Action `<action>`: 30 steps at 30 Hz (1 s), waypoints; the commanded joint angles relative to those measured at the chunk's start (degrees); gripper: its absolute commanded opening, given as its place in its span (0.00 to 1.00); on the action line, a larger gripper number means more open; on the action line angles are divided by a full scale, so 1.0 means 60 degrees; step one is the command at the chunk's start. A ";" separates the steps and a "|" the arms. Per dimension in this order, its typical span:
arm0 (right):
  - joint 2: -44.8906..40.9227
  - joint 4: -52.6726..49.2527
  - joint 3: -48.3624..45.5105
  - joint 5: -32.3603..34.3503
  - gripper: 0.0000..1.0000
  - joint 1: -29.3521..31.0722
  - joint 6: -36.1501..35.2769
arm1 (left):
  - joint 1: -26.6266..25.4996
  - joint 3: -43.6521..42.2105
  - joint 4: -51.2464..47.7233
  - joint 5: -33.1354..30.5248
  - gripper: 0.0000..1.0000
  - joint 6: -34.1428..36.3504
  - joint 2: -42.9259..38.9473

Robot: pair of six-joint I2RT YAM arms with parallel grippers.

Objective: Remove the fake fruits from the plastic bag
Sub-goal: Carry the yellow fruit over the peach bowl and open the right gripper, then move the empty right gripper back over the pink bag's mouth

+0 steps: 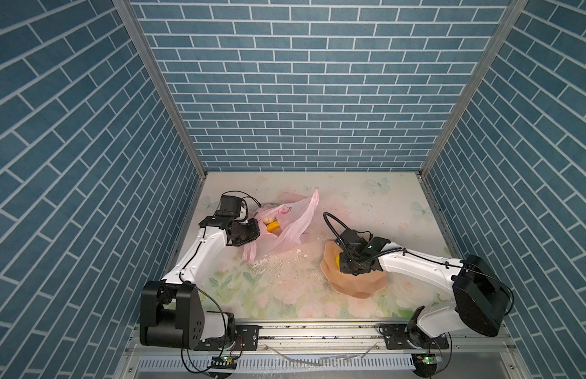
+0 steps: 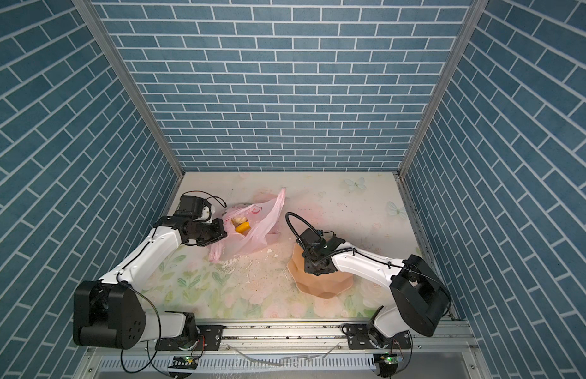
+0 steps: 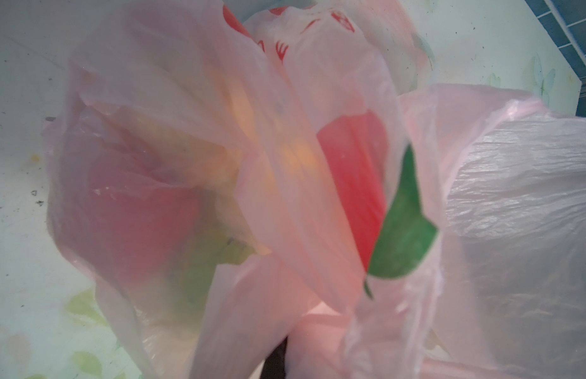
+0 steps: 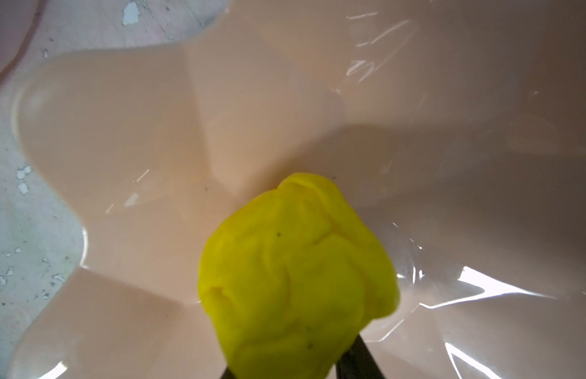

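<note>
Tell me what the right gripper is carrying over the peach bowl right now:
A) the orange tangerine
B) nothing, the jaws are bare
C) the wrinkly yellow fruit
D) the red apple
C: the right wrist view shows the wrinkly yellow fruit pinched in the right gripper over the inside of the peach bowl.
</note>
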 commanded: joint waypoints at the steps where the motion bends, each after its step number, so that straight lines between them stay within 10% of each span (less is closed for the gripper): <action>1: 0.0089 0.0049 -0.0203 -0.0012 0.22 0.0041 0.0477 | 0.0063 -0.0098 -0.0034 0.0040 0.00 0.0130 -0.0217; 17: -0.0379 -0.0998 0.0388 0.0360 0.58 0.0043 0.0313 | 0.0062 -0.0040 -0.0048 0.0083 0.00 0.0145 -0.0244; 30: -0.0790 -0.3966 0.6269 0.1325 0.39 0.0085 -0.2044 | 0.0063 -0.0419 -0.0195 -0.0324 0.00 -0.0055 -0.0718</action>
